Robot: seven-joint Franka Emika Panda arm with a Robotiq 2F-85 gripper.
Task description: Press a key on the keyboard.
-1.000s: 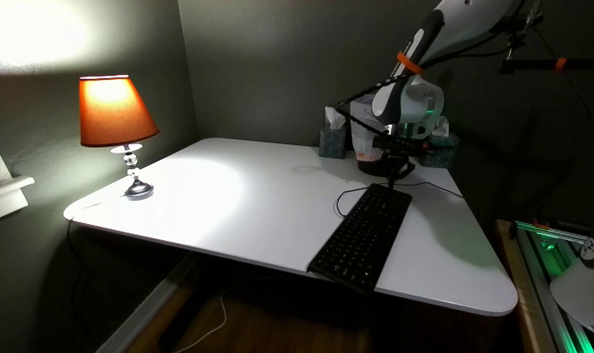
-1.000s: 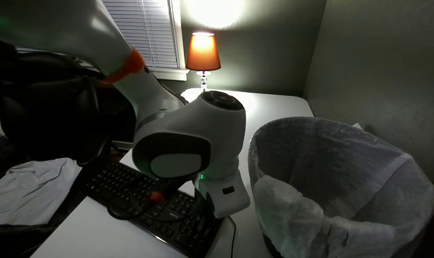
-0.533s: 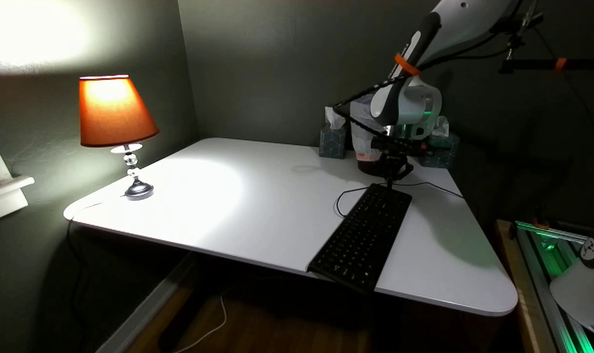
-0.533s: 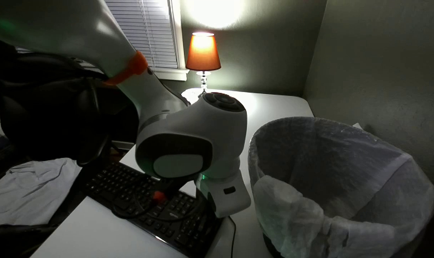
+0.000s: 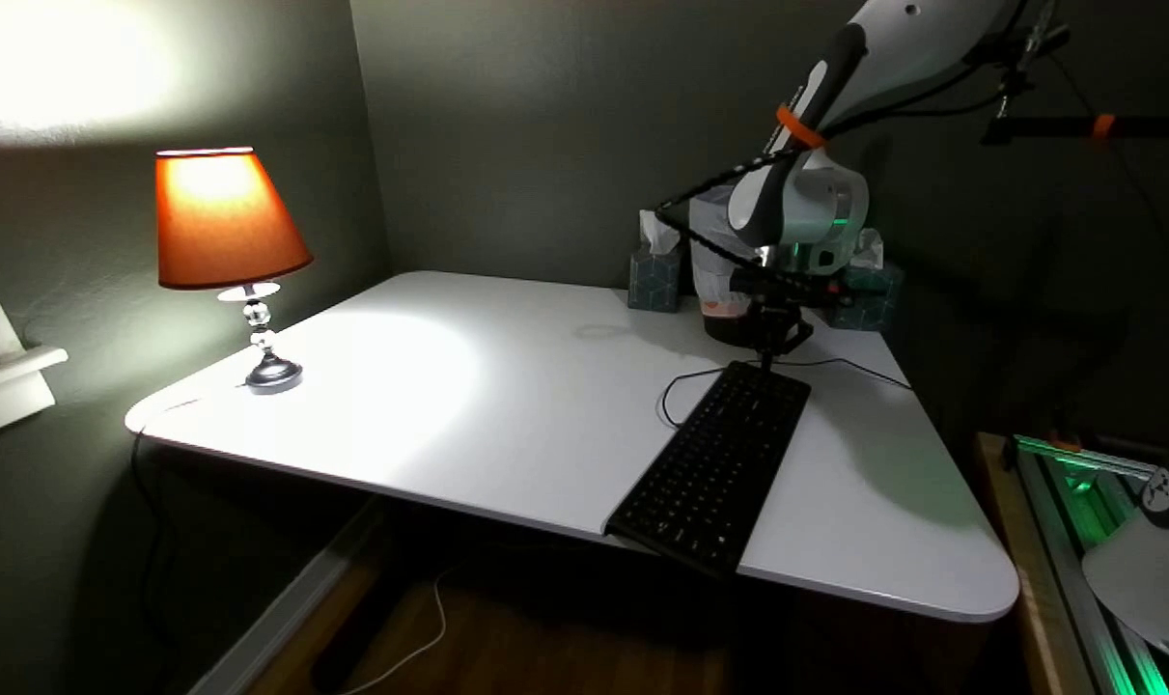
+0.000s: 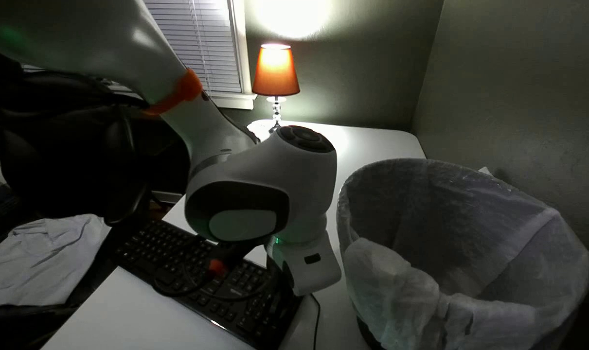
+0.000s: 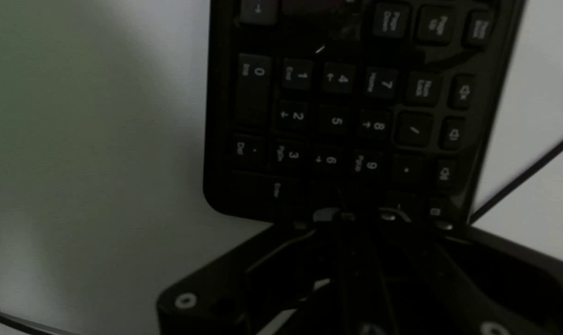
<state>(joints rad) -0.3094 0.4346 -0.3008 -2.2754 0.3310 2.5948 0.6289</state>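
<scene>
One keyboard [image 5: 714, 473] lies on one white desk [image 5: 526, 386], one end jutting past the edge. One gripper [image 5: 766, 365], its jaws together, points down at the keyboard's number-pad end; I cannot tell whether they touch. On the desk stand one lit lamp [image 5: 230, 227], well apart, and, near the gripper, two tissue boxes [image 5: 654, 282] and one lined bin [image 6: 391, 291]. Two dark grey walls [image 5: 507, 145] meet in a corner; one window [image 6: 240, 53] has blinds [image 6: 192, 43].

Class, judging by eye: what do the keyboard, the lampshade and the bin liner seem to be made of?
Keyboard: probably plastic, glossy around the keys, where light glints. Lampshade: fabric or paper, unclear which; matt-looking, with light glowing through. Bin liner: likely thin plastic film, whitish and creased.
</scene>
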